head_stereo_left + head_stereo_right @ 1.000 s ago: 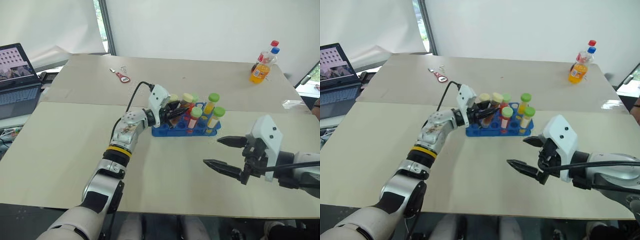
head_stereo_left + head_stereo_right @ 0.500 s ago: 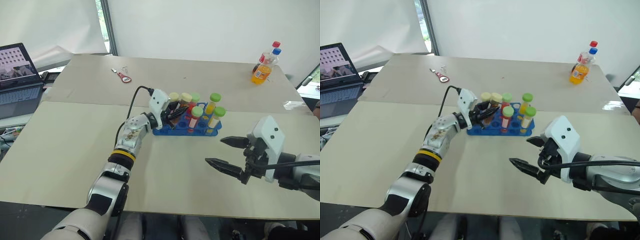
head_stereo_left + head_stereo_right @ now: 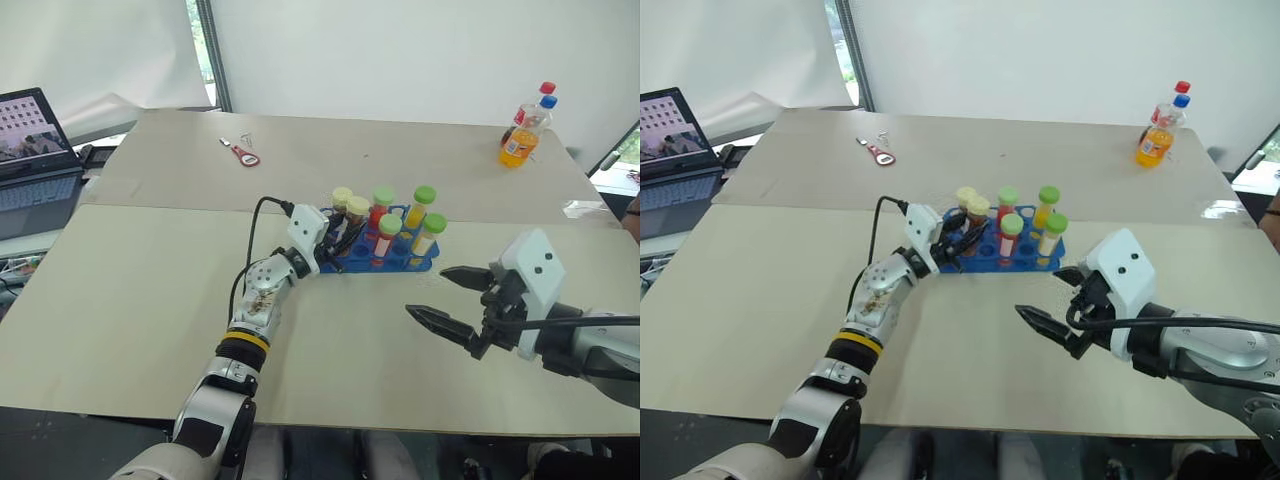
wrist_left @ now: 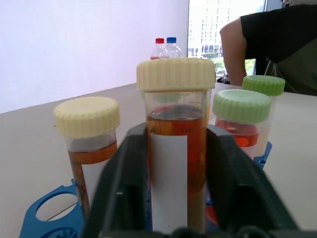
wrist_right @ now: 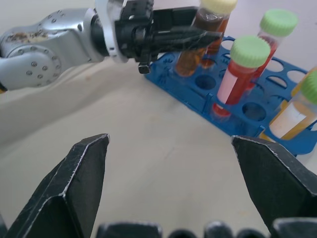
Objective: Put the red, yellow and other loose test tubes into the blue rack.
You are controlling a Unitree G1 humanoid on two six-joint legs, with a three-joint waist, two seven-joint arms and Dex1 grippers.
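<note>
The blue rack point(image 3: 388, 266) stands mid-table and holds several capped test tubes. A red tube point(image 5: 237, 74) and a yellow tube point(image 5: 292, 115) with green caps stand in it. At the rack's left end an amber tube with a pale-yellow cap point(image 4: 176, 163) stands upright in a hole, beside a second amber tube point(image 4: 89, 148). My left gripper point(image 3: 340, 238) reaches in level from the near left, opening around that amber tube with one finger at each side. My right gripper point(image 3: 425, 291) hovers open and empty over the table, to the right of the rack and nearer to me.
An orange soda bottle point(image 3: 521, 141) and a clear bottle stand at the far right. A laptop point(image 3: 35, 140) sits at the left edge, and a small red tool point(image 3: 246, 154) lies far left. A person point(image 4: 270, 44) stands at the table's right side.
My left gripper has sunk and drawn back a little, bringing the amber tube from a tilt above the rack to upright in a left-end hole. The right gripper has stayed put.
</note>
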